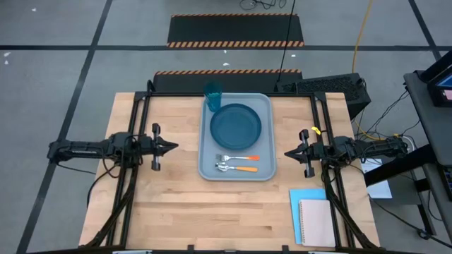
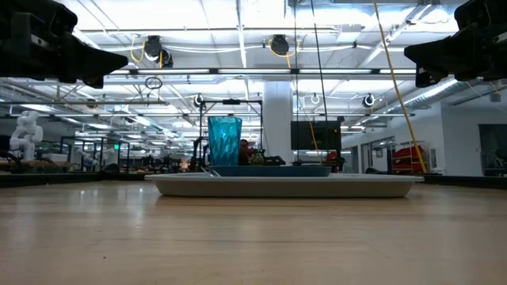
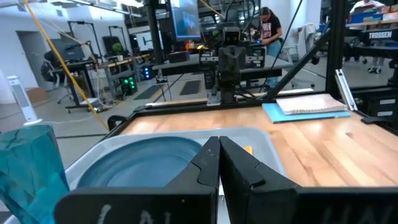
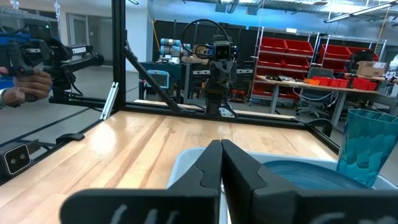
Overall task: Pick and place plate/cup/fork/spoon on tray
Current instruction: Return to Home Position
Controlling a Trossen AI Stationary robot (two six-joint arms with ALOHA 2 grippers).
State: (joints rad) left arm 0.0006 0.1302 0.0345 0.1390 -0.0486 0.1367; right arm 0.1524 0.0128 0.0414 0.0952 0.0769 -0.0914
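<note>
- Nearest my wrist cam is the left gripper itself, fingers pressed together with nothing between them, parked off the tray's side. The right gripper mirrors it on the opposite side, also clenched on nothing.
- The tray sits right between the two grippers, straight ahead of both tips and clear of each.
- The plate is in the tray's far half, past the line between the grippers, lying flat.
- The cup stands upright at the tray's far corner on the left gripper's side, just beside the plate. From the top view I can't tell for sure if it's fully inside the rim or perched on it.
- The fork and spoon lie side by side in the tray's near half, handles pointing toward the right gripper.
- So as far as I can judge, it's basically done: all four pieces are on the tray, nothing left loose on the table. Only maybe that cup to double-check.
</note>
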